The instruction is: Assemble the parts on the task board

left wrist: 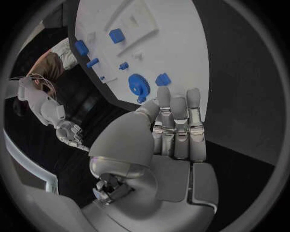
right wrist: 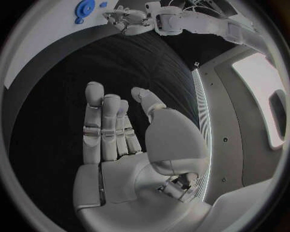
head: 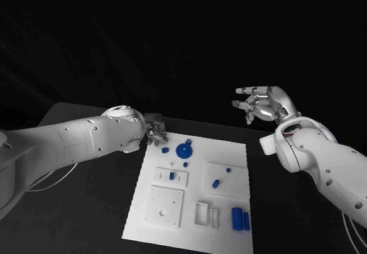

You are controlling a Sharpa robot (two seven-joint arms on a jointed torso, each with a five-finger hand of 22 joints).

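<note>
Task board (head: 195,195) carries blue parts (head: 240,219); left hand (head: 154,129) empty at its far corner, fingers bent; right hand (head: 261,103) raised, fingers apart, holding nothing

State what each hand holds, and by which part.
Nothing is held. The left hand hovers with bent fingers at the board's far corner near the blue gear; the right hand is open, off the board.

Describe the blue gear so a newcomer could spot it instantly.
Start at the white task board mid-table and go to its far end, near the left hand. The round blue toothed gear lies there, the widest blue part and the only disc-shaped one.
</note>
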